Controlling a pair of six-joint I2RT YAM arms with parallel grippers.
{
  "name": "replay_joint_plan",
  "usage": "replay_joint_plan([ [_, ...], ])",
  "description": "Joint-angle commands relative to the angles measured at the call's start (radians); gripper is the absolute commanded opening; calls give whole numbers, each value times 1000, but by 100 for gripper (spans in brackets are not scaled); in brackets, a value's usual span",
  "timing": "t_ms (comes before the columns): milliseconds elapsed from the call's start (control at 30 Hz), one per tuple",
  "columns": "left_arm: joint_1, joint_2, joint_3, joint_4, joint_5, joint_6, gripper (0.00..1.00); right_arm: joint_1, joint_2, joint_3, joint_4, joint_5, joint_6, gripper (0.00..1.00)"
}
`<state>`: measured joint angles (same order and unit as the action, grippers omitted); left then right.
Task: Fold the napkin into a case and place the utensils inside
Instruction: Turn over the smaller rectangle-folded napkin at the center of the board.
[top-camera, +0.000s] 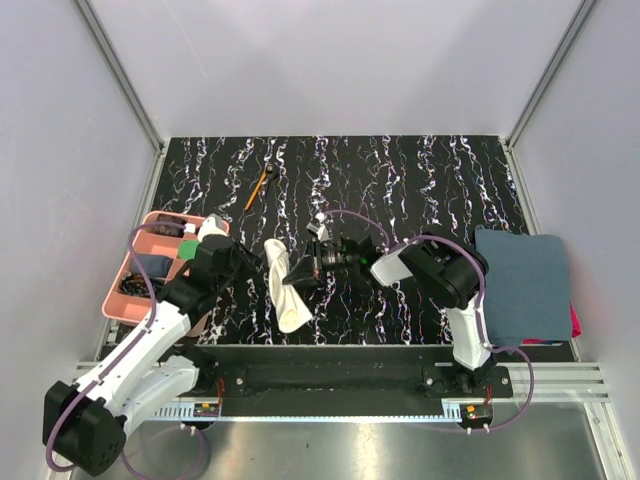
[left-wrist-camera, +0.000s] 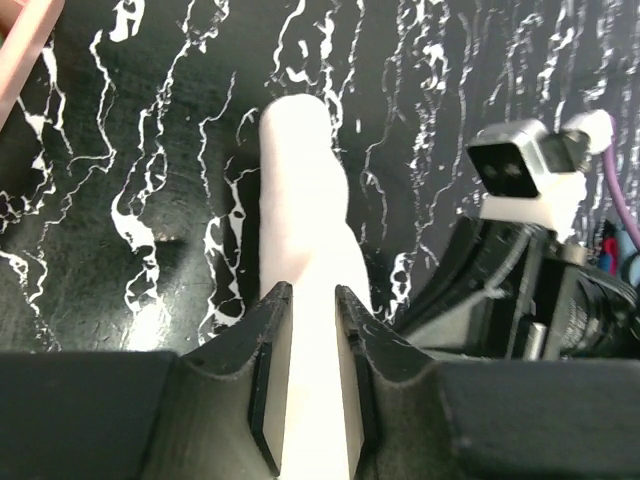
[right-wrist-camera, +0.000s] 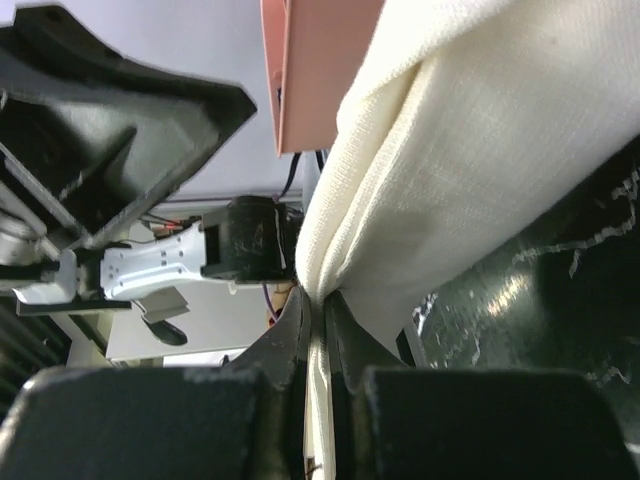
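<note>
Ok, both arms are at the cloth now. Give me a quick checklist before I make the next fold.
1. Left fingers gripping the napkin: not ok, still slightly open.
2. Right fingers gripping the napkin: ok, pinched on a bunched edge.
3. Napkin lying as a flat case: not ok, it is a rumpled strip between the two arms.
4. Orange-handled stick clear of the fold: ok, it lies on the table farther back, apart from the cloth.
5. Black spoon located: cannot tell, I cannot pick it out against the dark table.
</note>
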<state>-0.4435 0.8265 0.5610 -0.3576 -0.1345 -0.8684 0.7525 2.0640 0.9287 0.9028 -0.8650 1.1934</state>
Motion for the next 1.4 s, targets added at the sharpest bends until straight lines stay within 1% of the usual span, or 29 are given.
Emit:
replay_joint_plan([
  [0,5,57,11,8,-21,26,24,-13,-10,-85,180,-9,20,1],
  [100,5,149,4,51,-28,29,22,-30,-2,-139,228,-8,26,2],
  [167,5,230,16,90,-28,46,18,-39,13,-172,283,-9,41,2],
  [233,3,305,36,132,12,69,16,-50,18,-186,307,-9,51,3],
  [300,2,348,57,161,42,72,14,-54,21,-194,323,-14,57,3],
  [433,-9,414,94,195,61,81,14,-67,7,-211,321,-9,51,5],
  [600,-41,471,120,224,96,75,14,-73,15,-226,324,-6,44,14],
  [733,-69,529,151,243,98,71,13,-77,24,-248,352,-5,52,18],
  [900,-103,576,188,256,104,65,13,-96,1,-264,340,-3,45,23],
  [933,-109,582,191,262,104,62,13,-100,-13,-277,319,0,34,29],
  [967,-116,583,197,263,101,62,13,-105,-22,-283,303,4,25,32],
  [1033,-152,589,220,263,76,62,13,-119,-50,-301,230,4,-12,37],
  [1100,-185,614,246,263,76,52,13,-134,-67,-320,194,3,-34,40],
  [1200,-228,657,275,267,75,39,13,-169,-128,-349,66,-11,-107,45],
  [1300,-262,723,304,292,85,29,13,-206,-263,-357,-224,21,-266,49],
  [1333,-270,743,313,299,88,28,13,-212,-351,-343,-459,79,-396,51],
  [1367,-282,763,332,307,91,28,13,-212,-401,-323,-590,125,-466,55],
])
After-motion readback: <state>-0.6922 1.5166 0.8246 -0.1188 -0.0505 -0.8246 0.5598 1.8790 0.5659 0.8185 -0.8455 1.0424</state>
